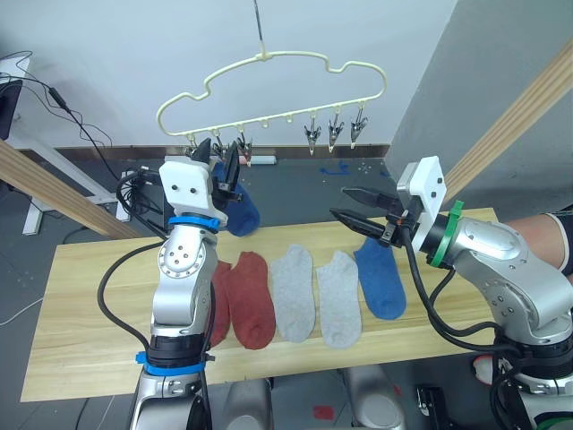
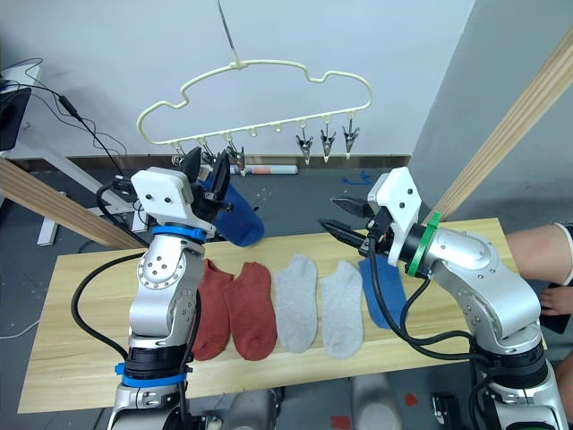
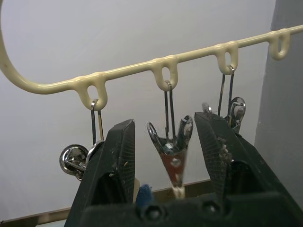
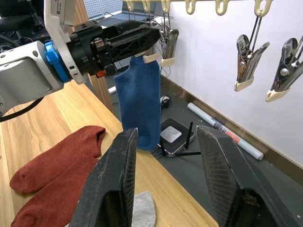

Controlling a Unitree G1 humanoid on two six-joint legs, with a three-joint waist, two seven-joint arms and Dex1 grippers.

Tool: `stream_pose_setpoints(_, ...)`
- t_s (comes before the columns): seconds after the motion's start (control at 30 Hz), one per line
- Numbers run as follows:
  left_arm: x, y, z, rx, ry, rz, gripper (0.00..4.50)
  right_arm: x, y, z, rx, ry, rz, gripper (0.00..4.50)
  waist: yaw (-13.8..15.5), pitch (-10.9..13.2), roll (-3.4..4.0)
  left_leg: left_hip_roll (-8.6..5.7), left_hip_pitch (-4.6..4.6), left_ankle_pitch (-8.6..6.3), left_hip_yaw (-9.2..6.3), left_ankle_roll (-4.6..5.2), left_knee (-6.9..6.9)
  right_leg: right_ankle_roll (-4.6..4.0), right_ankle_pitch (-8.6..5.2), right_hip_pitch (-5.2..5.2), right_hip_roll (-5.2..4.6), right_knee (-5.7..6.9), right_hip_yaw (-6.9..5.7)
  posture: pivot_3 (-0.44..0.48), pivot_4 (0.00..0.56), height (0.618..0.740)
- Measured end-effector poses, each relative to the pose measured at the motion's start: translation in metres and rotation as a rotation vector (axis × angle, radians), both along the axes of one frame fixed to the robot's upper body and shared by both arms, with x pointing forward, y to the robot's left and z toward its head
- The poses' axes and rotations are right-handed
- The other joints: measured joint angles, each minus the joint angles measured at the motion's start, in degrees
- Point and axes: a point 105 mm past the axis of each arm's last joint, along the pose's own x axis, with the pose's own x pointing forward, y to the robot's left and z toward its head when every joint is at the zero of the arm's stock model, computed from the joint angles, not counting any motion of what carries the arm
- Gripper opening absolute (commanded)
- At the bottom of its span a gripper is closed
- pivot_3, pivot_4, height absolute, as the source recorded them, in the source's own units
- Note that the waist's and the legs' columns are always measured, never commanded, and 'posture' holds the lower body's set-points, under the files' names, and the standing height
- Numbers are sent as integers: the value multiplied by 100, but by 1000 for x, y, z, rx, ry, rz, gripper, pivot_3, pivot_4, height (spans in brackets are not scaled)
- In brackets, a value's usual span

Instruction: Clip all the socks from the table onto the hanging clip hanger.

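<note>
The cream clip hanger hangs above the far edge of the table. A blue sock dangles from one of its left clips. My left gripper is raised to those clips and stands open, with one metal clip between its fingers. On the table lie two rust-red socks, the left one partly behind my left arm, two grey socks and one blue sock. My right gripper hovers open and empty above the blue sock on the table.
Slanted wooden bars of a frame cross at the left and right. A person's leg shows by the table's right end. Cables and small devices lie on the floor behind the table. Three clips hang free on the hanger's right.
</note>
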Motion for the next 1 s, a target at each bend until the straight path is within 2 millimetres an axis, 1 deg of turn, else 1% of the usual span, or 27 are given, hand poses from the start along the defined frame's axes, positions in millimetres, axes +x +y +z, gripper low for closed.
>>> stream_pose_setpoints(0.17, 0, -1, 4, -2, -16, -2, 2180, 1, -1, 1, 7, 5, -11, 2049, -1, 0, 0, 0, 0, 0, 0, 0, 0, 0, 0, 0, 0, 0, 0, -199, 356, 740)
stream_pose_setpoints(0.2, 0, -1, 4, -2, -20, -2, 1821, 1, -2, 1, 6, 5, -12, 2049, -1, 0, 0, 0, 0, 0, 0, 0, 0, 0, 0, 0, 0, 0, 0, -199, 357, 740)
stream_pose_setpoints(0.23, 0, -1, 4, -3, -20, -2, 1643, 1, -2, 1, 6, 6, -13, 2049, 0, 0, 0, 0, 0, 0, 0, 0, 0, 0, 0, 0, 0, 0, 0, -199, 357, 740)
stream_pose_setpoints(0.33, 3, 0, 4, -5, -17, 0, 811, 1, -2, 0, 5, 9, -13, 2049, -1, 0, 0, 0, 0, 0, 0, 0, 1, 0, 0, 0, 0, 0, 0, -202, 359, 740)
stream_pose_setpoints(0.47, 3, -1, 6, -5, -32, -2, 45, 0, -2, -1, 6, 20, -12, 2049, -7, 0, 0, 0, 0, 0, 0, 0, 1, 0, 0, 0, 0, 0, 0, -202, 359, 740)
stream_pose_setpoints(0.57, 3, 0, 7, -3, -36, -2, 10, -2, -2, -2, 2, 18, -13, 2049, -8, 0, 0, 0, 0, 0, 0, 0, 1, 0, 0, 0, 0, 0, 0, -200, 360, 740)
stream_pose_setpoints(0.6, 2, 0, 7, -3, -36, -1, 10, -3, -4, -5, -6, 26, -26, 2049, -7, 0, 0, 0, 0, 0, -1, 0, 1, 0, 0, 0, 0, 0, -1, -200, 360, 740)
stream_pose_setpoints(0.63, 2, 1, 7, -1, -38, 2, 10, -2, -7, -11, -18, 40, -43, 2049, -4, 0, 0, 0, 0, 0, -1, 1, 1, 0, 0, 1, 0, 0, -1, -200, 360, 740)
stream_pose_setpoints(0.67, 1, 2, 7, -2, -38, 6, 0, 0, -11, -18, -35, 45, -80, 2400, -4, 0, -1, 0, 0, 0, 0, 1, 1, 0, 0, 1, 0, 0, 0, -192, 360, 740)
stream_pose_setpoints(0.7, 1, 4, 8, -1, -40, 9, 0, 4, -18, -28, -57, 55, -134, 2641, -1, 0, -1, 0, 0, 0, 0, 1, 1, 0, 0, 2, 0, -1, -1, -192, 360, 740)
stream_pose_setpoints(0.73, 0, 5, 8, 1, -41, 13, 0, 8, -26, -40, -82, 75, -192, 2934, 2, 0, -1, 0, 1, 0, 1, 0, 1, 0, 0, 3, 0, 0, 0, -192, 360, 740)
stream_pose_setpoints(0.87, -3, 8, 9, 25, -33, 11, 0, 26, -58, -90, -167, 138, -406, 4361, 3, 0, -1, -1, 4, 2, 1, 2, 1, 1, 1, 3, 0, 3, 0, -170, 361, 740)
stream_pose_setpoints(0.9, -3, 7, 9, 28, -28, 5, 0, 30, -64, -101, -179, 151, -447, 4453, 1, 0, 0, -1, 4, 3, 3, 3, 1, 3, 2, 3, 0, 3, 2, -168, 361, 740)
stream_pose_setpoints(1.0, -3, 7, 8, 34, -12, -4, 0, 38, -74, -131, -211, 186, -509, 4453, -6, 1, 0, -1, 8, 4, 4, 5, 1, 3, 4, 3, 0, 4, 4, -161, 362, 740)
